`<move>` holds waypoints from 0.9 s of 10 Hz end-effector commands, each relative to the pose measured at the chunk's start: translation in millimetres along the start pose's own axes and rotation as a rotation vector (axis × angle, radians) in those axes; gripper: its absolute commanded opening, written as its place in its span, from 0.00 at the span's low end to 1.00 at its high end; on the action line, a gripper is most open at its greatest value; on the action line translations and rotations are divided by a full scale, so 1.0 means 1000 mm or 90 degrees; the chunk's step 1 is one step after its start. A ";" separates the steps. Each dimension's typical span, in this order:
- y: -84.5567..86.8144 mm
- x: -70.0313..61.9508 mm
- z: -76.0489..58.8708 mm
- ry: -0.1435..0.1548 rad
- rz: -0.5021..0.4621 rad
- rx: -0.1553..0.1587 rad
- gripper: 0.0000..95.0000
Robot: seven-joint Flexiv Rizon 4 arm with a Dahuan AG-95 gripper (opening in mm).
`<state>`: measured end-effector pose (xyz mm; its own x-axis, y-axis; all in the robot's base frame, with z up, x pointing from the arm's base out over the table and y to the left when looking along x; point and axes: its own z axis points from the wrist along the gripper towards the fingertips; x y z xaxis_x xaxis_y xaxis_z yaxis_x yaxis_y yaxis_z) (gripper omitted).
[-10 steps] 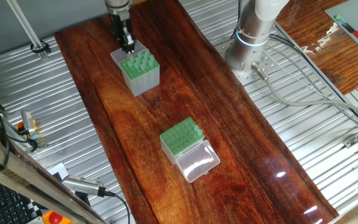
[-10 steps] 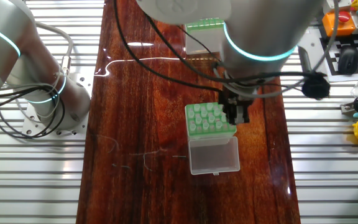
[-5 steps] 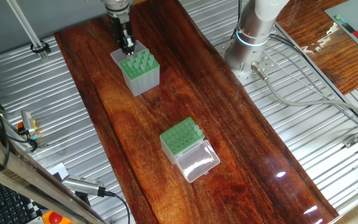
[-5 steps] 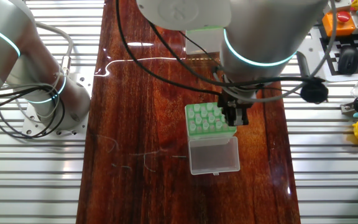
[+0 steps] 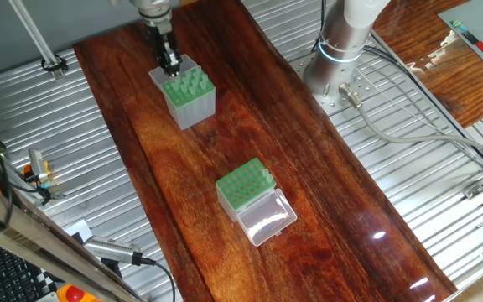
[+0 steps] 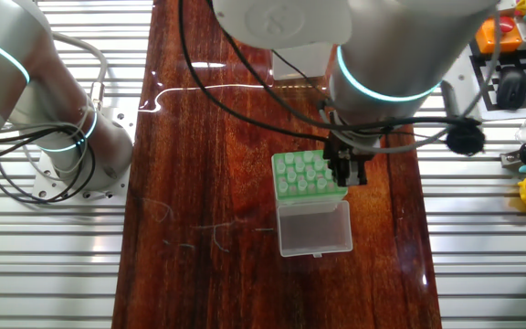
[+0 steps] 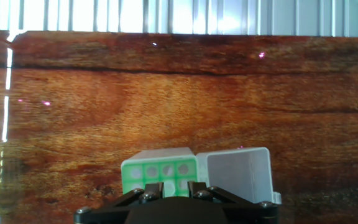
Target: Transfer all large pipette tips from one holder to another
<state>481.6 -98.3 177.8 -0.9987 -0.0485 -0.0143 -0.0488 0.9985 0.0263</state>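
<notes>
My claw (image 5: 169,63) hangs over the back corner of the tall holder (image 5: 186,97), upper left of frame; tips (image 5: 188,80) stand in its green top. Can't tell how far the claw's open, or if it has hold of a tip. The short box (image 5: 243,192) w/ clear lid (image 5: 267,218) sits mid-counter (image 5: 309,168), well apart. Arm base (image 5: 335,59) upper right; cables trail nearby. In the other fixed view, the tall holder shows under the claw.
</notes>
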 end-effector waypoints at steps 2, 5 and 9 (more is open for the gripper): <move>0.001 -0.004 0.008 0.002 0.001 0.000 0.20; 0.001 -0.005 0.012 0.001 0.004 0.000 0.20; 0.002 -0.005 0.019 0.001 0.002 0.001 0.20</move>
<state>487.0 -95.2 158.1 -0.9989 -0.0457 -0.0105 -0.0460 0.9986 0.0255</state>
